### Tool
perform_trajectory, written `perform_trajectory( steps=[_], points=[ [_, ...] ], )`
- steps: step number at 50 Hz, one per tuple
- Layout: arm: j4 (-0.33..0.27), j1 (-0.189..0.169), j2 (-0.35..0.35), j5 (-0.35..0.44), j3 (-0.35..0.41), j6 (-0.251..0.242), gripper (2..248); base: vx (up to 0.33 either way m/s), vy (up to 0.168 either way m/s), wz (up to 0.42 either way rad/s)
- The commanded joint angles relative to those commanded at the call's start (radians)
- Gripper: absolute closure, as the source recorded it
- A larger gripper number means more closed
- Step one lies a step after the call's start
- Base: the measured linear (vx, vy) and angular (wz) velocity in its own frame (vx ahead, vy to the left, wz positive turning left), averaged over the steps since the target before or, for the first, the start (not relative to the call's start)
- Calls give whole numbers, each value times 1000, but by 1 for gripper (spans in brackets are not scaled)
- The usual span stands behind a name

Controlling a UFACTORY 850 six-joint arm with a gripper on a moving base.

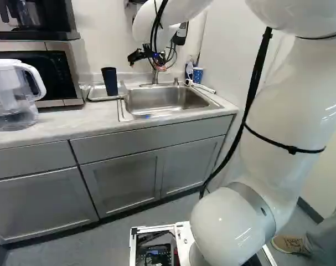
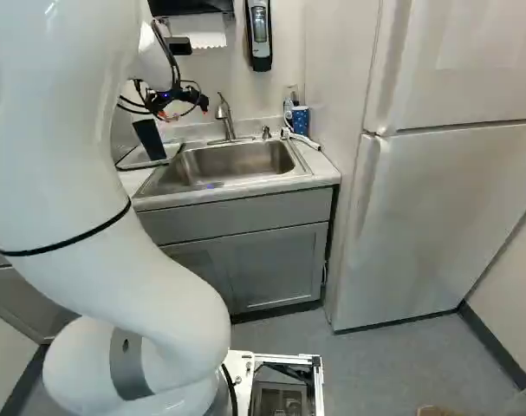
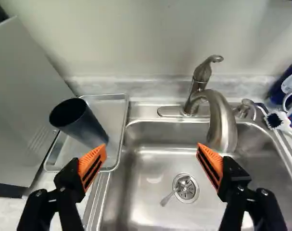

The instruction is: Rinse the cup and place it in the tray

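The gripper [image 3: 152, 148] hangs wide open and empty over the sink basin [image 3: 150, 166], and the dark tumbler [image 3: 83, 124] stands in the metal tray [image 3: 110, 108], outside the tray-side finger, so grasping it would need a sideways move.

Cup [image 3: 91, 130]: a tall, plain dark one, wide at the mouth and narrowing toward the foot
Cup's pose: standing upright, open end up
Cup's spot: on the tray, its walls clear of the rim at the back
Tray [image 3: 111, 111]: shallow silvery metal, four-sided with rounded corners and a raised rim
Tray's pose: lying flat, right way up, with the cup on it
Tray's spot: over on the counter [image 1: 51, 125], between the microwave [image 1: 56, 71] and the sink [image 3: 153, 166]
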Motion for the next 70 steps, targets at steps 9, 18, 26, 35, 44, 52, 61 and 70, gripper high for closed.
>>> perform_trajectory(
  steps=[9, 18, 26, 35, 44, 52, 61, 70],
  points=[
    [0, -13, 42, -46, 44, 0, 3, 0, 0, 0],
    [0, -31, 84, -93, 86, 0, 3, 0, 0, 0],
    [0, -49, 121, -134, 122, 0, 3, 0, 0, 0],
    [0, -58, 131, -159, 132, 0, 3, 0, 0, 0],
    [0, -58, 131, -159, 132, 0, 3, 0, 0, 0],
    [0, -58, 131, -159, 132, 0, 3, 0, 0, 0],
    [0, -58, 131, -159, 132, 0, 3, 0, 0, 0],
    [0, -58, 131, -159, 132, 0, 3, 0, 0, 0]
  ],
)
